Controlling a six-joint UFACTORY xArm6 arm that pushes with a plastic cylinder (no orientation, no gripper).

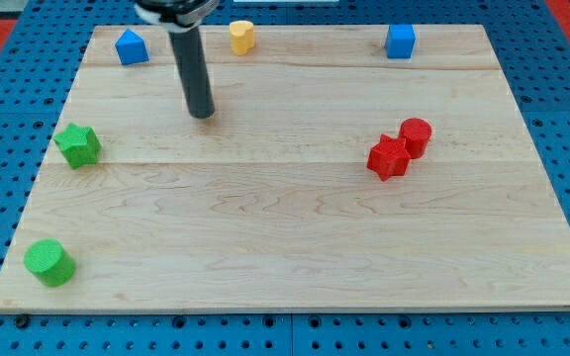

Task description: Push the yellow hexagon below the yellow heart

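Only one yellow block (241,37) shows, at the view's top edge of the wooden board (285,247). Its shape is hard to make out; it looks like a heart. No second yellow block is visible. My tip (202,114) rests on the board below and to the left of the yellow block, well apart from it and touching no block. The dark rod rises from the tip toward the view's top and hides a strip of the board's top edge.
A blue block (132,46) sits at the top left and a blue cube (400,42) at the top right. A green star (78,145) is at the left edge, a green cylinder (48,262) at the bottom left. A red block (389,157) touches a red cylinder (416,134) at the right.
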